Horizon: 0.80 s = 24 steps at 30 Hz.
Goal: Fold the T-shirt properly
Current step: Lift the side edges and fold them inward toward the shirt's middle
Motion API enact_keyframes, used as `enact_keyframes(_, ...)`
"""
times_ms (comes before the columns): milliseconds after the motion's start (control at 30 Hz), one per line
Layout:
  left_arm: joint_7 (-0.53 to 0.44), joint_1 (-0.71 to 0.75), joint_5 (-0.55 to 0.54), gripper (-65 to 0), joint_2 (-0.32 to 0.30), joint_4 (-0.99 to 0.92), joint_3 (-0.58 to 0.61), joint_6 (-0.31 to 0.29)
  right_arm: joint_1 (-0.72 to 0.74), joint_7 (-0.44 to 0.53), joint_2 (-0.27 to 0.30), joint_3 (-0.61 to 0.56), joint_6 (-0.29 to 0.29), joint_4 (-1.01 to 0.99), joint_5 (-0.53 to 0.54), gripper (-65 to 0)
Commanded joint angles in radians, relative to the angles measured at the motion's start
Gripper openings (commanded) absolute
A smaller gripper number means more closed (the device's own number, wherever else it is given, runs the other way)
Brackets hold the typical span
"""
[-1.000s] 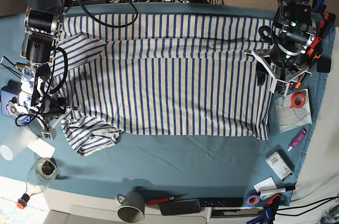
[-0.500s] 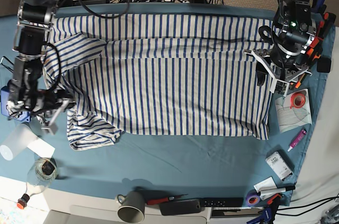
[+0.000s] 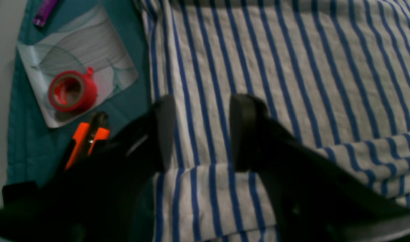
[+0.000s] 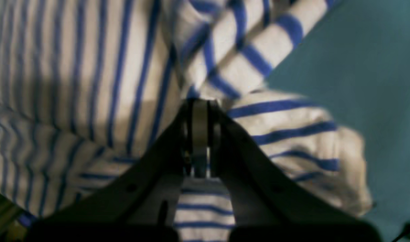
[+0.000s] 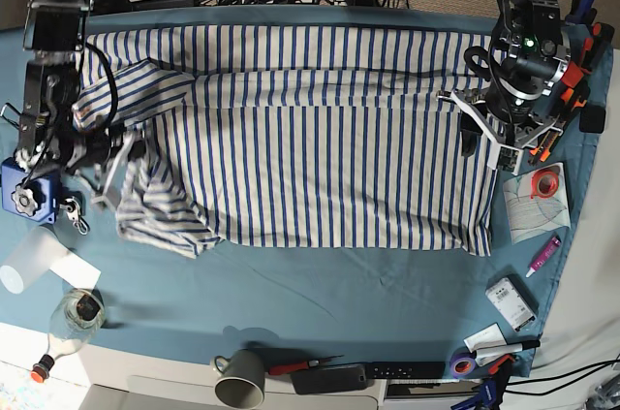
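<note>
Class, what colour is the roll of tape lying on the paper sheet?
Red roll of tape, clearest in the left wrist view.

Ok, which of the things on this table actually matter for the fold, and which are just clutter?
Part of the job:
T-shirt
right gripper, shut on the T-shirt's bunched sleeve
left gripper, open above the shirt's other edge

Lying about:
red tape roll
purple marker
grey mug
glass bottle
purple tape roll
</note>
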Motion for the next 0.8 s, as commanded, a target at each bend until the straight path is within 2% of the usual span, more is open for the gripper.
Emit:
enact_keyframes(0, -0.022, -0.007, -0.003, -37.9, -0.006, 0.016, -0.005, 0.003, 0.018, 0.006, 0.023, 0.009, 0.013, 0.014, 0.01, -65.0)
enact_keyframes(100, -0.022, -0.007, -0.003, -37.9, -0.006, 0.016, -0.005, 0.003, 0.013, -0.005, 0.023, 0.009, 0.04, 0.014, 0.012, -65.0)
enact_keyframes(433, -0.021, -0.006, -0.002, -37.9, -0.006, 0.016, -0.005, 0.003, 0.016, -0.005, 0.034, 0.009, 0.055, 0.12, 0.06, -65.0)
enact_keyframes(500, -0.021, -0.004, -0.002, -37.9, -0.006, 0.016, -0.005, 0.003, 0.016, -0.005, 0.042, 0.009, 0.059, 0.14, 0.059, -59.9)
enact_keyframes(600, -0.021, -0.002, -0.002, -37.9, -0.006, 0.016, -0.005, 0.003, 0.016, -0.005, 0.051, 0.009, 0.058, 0.151, 0.057, -56.2)
enact_keyframes(767, -0.022, -0.002, -0.002, -37.9, -0.006, 0.016, -0.005, 0.004, 0.021, -0.005, 0.048, 0.012, 0.058, 0.151, 0.03, -55.7)
